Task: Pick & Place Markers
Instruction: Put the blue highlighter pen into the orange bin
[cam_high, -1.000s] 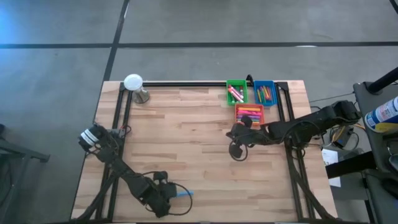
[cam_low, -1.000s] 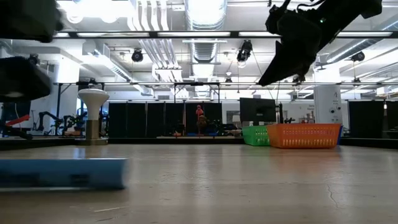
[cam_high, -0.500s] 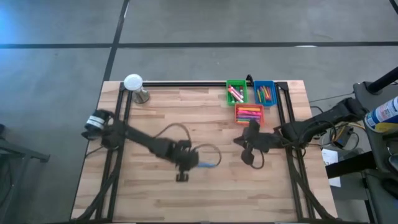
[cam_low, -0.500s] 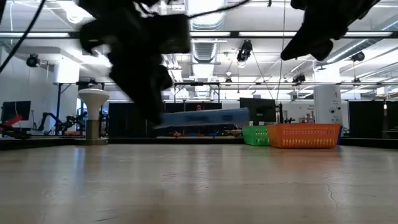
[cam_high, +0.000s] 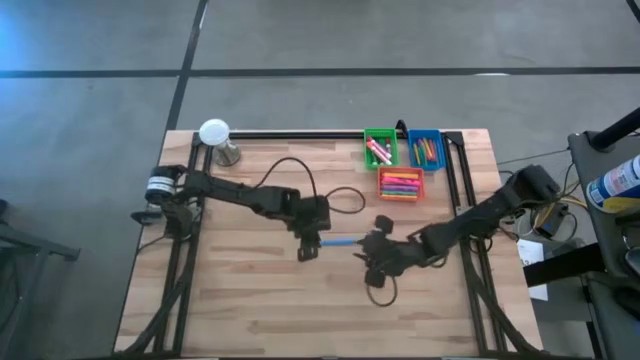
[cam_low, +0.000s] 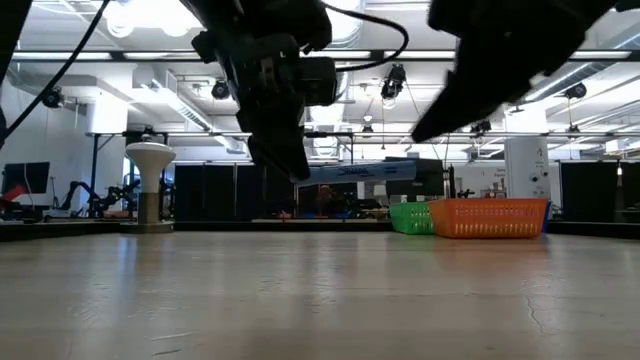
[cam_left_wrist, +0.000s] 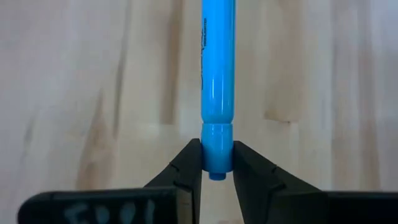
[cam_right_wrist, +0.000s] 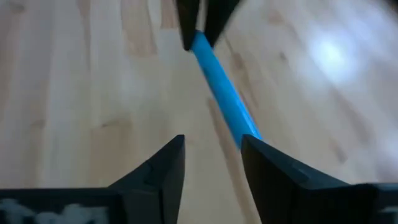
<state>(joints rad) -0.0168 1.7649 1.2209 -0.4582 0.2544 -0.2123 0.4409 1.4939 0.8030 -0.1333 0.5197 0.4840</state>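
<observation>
Above the middle of the pale wooden table, seen from overhead, the left gripper clamps one end of a slim sky-blue capped marker held level, its free end reaching toward the right gripper, while more markers lie in the small green, blue and orange bins. At table height both dark grippers are cut off by the top edge. The left wrist camera shows the fingers pinching the marker's butt; the right wrist camera shows its jaws apart, one tip hiding the marker's end.
</observation>
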